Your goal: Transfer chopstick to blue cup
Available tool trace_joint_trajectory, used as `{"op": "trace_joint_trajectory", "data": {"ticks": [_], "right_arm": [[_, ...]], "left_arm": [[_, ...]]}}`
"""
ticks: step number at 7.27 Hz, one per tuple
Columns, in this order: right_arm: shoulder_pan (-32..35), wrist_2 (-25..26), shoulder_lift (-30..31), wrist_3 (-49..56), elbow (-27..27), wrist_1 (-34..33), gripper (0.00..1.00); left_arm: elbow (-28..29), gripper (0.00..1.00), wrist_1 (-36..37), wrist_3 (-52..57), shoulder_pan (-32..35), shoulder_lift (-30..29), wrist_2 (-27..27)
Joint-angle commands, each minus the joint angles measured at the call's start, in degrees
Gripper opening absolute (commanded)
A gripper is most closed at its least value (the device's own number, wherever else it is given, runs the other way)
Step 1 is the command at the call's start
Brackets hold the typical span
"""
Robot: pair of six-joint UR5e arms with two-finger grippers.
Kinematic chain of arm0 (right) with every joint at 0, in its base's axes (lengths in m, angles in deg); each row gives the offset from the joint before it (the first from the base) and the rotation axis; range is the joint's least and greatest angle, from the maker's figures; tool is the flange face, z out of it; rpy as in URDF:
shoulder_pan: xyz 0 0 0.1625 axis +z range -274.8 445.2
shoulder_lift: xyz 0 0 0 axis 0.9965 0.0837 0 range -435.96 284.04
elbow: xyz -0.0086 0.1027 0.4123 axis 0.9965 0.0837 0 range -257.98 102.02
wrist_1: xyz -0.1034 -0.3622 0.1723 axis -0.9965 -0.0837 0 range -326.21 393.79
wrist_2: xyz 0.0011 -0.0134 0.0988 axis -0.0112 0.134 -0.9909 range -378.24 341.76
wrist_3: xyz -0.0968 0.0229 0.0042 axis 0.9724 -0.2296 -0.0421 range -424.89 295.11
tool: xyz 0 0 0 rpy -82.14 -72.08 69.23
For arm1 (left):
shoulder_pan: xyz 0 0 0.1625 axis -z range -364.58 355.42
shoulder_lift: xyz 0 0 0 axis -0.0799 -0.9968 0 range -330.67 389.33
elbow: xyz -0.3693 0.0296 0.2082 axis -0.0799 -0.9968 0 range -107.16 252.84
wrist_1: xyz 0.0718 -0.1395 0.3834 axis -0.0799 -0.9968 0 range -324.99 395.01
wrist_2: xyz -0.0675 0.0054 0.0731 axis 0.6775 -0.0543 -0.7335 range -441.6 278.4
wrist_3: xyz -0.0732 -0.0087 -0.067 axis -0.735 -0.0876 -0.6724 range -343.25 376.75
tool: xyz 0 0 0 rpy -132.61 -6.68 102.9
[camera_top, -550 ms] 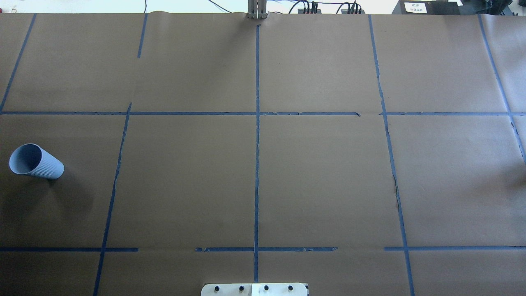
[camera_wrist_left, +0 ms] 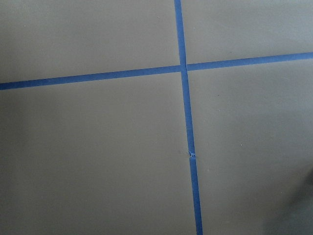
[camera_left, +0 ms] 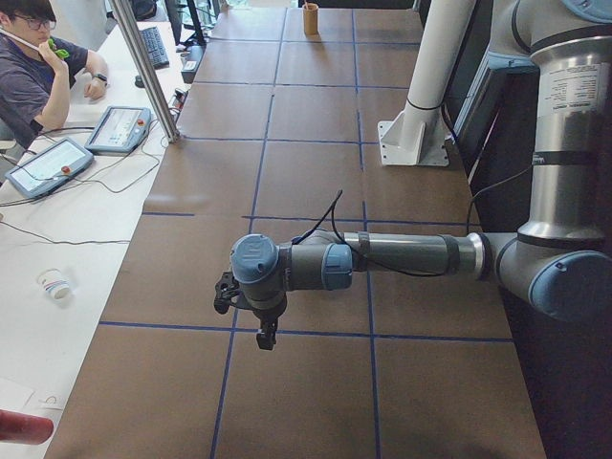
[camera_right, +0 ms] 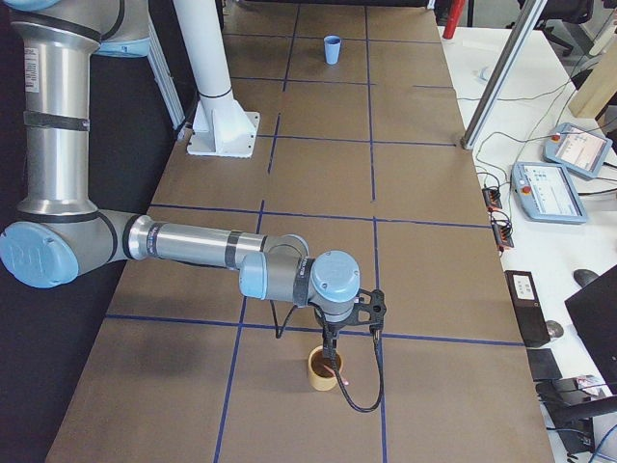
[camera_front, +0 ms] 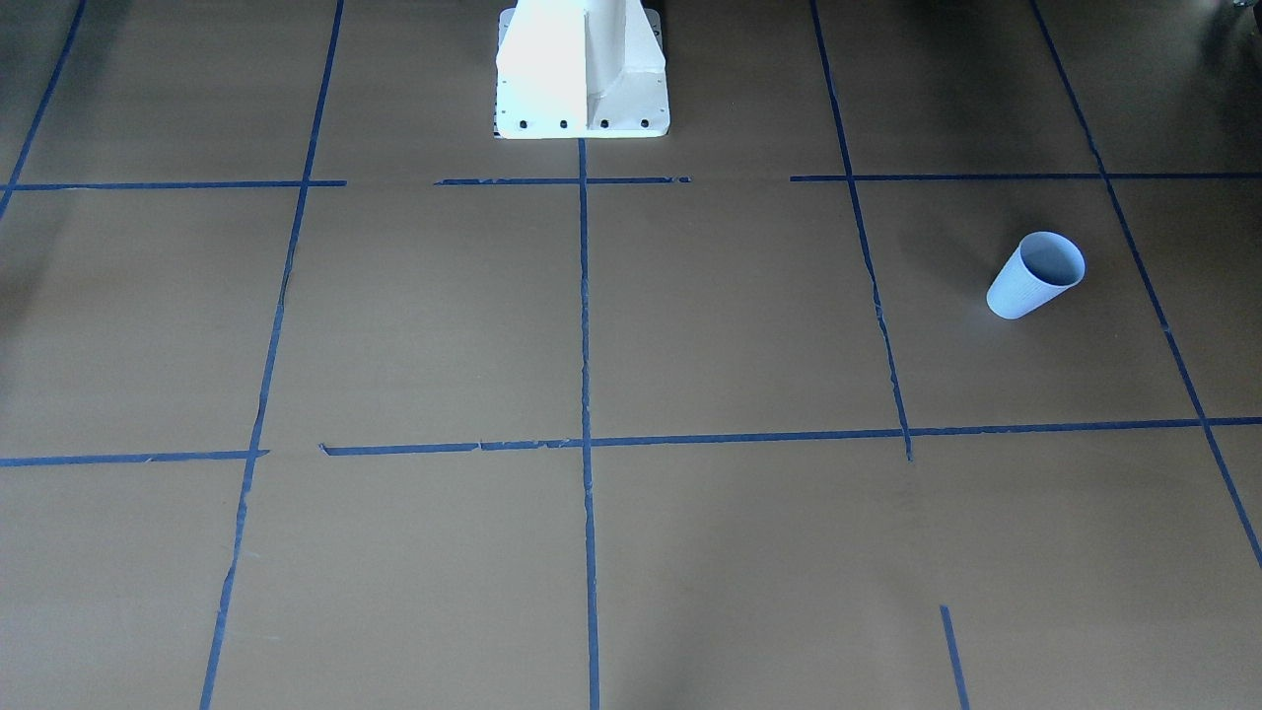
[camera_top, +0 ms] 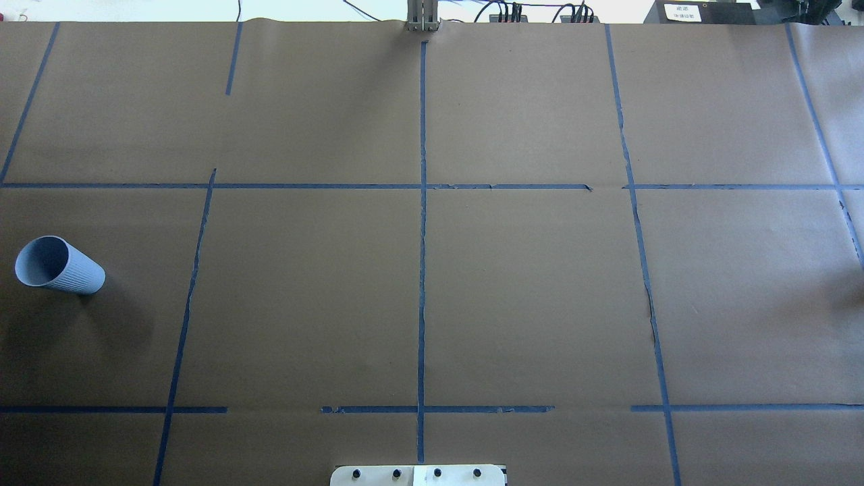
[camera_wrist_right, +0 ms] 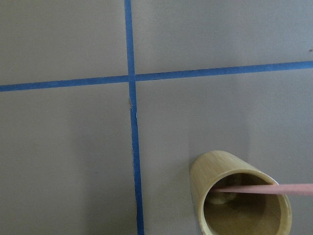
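The step in hand looks like taking the chopstick out of its holder, and it wants a straight pull. In the right wrist view a blue tape cross [camera_wrist_right: 130,78] lies at upper left, the bamboo cup [camera_wrist_right: 239,196] stands at lower right, and the pink chopstick [camera_wrist_right: 266,188] leans from inside the cup's mouth out to the right edge of the frame. A good grasp takes the stick high on its free length. It then lifts along the stick's own lean until the tip is past the rim, since a sideways drag would likely tip the light holder. After that comes a long carry. The blue cup [camera_top: 59,265] stands alone at the far left of the overhead view, mouth up, well apart from the bamboo cup, which that view does not show. As for the jaws, the left gripper [camera_left: 267,335] hangs over bare table at lower left of centre in the left side view. How far it is open I cannot tell, and nothing shows in it. The right gripper [camera_right: 330,349] points down just over the bamboo cup at lower centre of the right side view. Its jaws are open, not closed on the chopstick.
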State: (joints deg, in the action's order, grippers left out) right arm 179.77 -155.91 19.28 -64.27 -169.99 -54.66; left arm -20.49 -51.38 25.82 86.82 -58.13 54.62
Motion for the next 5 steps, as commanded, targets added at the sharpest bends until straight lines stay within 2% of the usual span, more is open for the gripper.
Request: {"op": "trace_joint_trajectory", "data": {"ticks": [1,5], "right_arm": [[0.00,-0.06,-0.23,-0.01,-0.36,0.02,1.00],[-0.18,-0.15,-0.93,-0.45,-1.49,0.89,1.00]], "left_arm": [[-0.10,1.00,-0.10,-0.02,0.00,0.01,0.18],[-0.28,1.00,-0.97,-0.45,0.00,0.10,0.27]]}}
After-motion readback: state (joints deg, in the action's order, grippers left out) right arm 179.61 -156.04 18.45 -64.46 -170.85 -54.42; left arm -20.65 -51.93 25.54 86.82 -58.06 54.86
